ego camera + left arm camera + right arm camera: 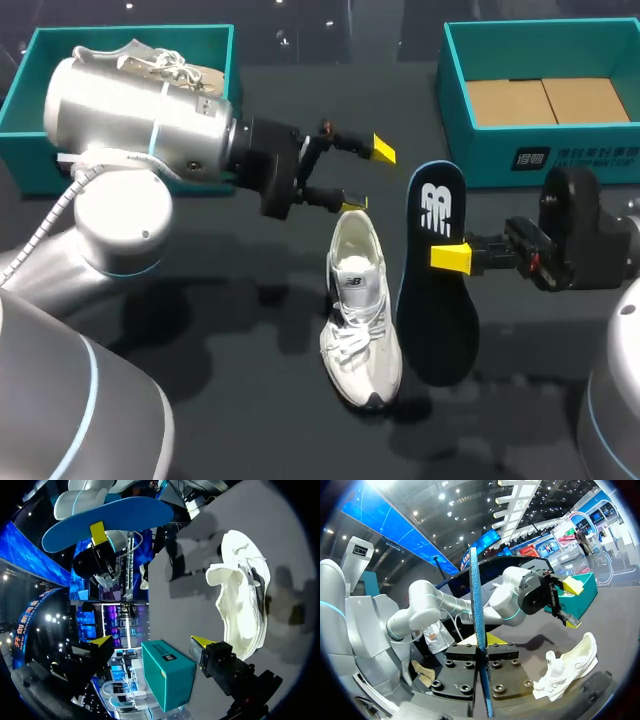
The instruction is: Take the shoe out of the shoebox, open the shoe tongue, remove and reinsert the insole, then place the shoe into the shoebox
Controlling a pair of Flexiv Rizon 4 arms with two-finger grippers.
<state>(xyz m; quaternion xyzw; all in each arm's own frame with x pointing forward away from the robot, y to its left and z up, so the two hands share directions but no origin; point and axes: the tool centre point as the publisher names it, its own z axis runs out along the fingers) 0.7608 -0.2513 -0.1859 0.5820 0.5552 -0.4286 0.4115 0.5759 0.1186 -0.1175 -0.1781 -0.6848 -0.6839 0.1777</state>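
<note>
Surface: dark table [200,330]
Shoe [360,320]: white, lying on the table, its heel near the left gripper [368,177]
Left gripper: fingers spread, holding nothing
Insole [437,290]: just beside the shoe, pinched by the right gripper [450,257]
Print: white logo [435,208] on the insole, black label [527,157] on the teal shoebox [480,150]

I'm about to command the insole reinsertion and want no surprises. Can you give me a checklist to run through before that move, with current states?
1. Insole clamped in right gripper: ok, both fingers on it.
2. Insole clear of the shoe: ok, held in the air beside it.
3. Shoe sole-down on the table, opening up: ok.
4. Left gripper holding the tongue open: not ok, it is open near the heel, gripping nothing.
5. Shoebox ready for the shoe: ok, only cardboard shows inside.
</note>
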